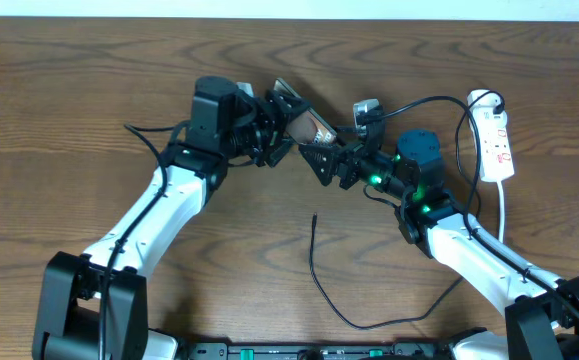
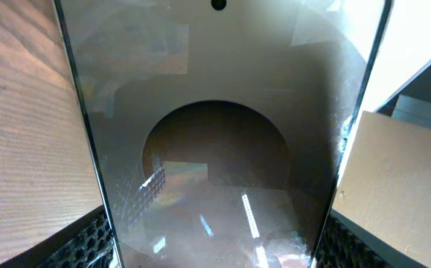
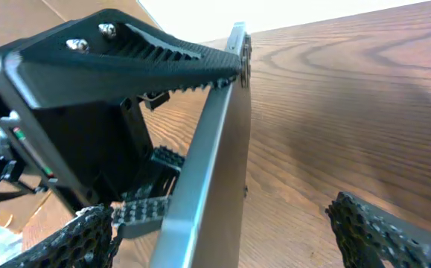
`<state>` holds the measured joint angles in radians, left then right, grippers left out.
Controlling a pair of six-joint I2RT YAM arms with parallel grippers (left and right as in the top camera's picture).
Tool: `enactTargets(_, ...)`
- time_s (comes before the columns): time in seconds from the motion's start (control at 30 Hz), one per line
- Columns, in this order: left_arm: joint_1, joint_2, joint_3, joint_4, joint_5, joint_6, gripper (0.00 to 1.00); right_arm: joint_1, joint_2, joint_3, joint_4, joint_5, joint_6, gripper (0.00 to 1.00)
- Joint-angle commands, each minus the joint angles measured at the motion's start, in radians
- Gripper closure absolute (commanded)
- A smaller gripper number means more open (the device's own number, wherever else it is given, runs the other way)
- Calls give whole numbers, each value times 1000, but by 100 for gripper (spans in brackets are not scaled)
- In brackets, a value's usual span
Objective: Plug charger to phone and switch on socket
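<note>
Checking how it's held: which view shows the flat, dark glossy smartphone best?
Left wrist: the dark glossy phone fills the frame, face on. Overhead shows it small and partly hidden; right wrist shows only its thin silvery edge.

Flat glossy brown smartphone [image 1: 309,124] between left gripper [image 1: 277,133] and right gripper [image 1: 319,160], thin black charger cable [image 1: 314,262] lying before it, narrow white power strip [image 1: 496,146] far right.

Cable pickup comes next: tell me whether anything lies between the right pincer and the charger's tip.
Nothing visible does. The right pincer sits by the phone that the left pincer holds; only bare table separates it from the charger tip, nearer the robot.
</note>
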<state>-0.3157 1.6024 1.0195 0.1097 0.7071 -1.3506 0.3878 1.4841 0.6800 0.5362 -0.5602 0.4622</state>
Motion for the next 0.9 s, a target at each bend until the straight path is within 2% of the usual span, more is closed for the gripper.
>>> enactTargets(0.0,-11,-20,0,13,6,-17,93,7,5,13,-2,24,-15,11)
enactTargets(0.1,-16,-20,0,13,6,-17,93,7,5,13,-2,34,-15,20)
enactTargets(0.27,-18,-20,0,13,6,-24,93,7,5,13,-6,58,-14,43)
enactTargets(0.37,-18,-20,0,13,5,-24,92,7,5,13,-6,58,-14,49)
enactTargets(0.87,-51,-20,0,28,-31,-28,93,7,5,13,-15,57,-14,56)
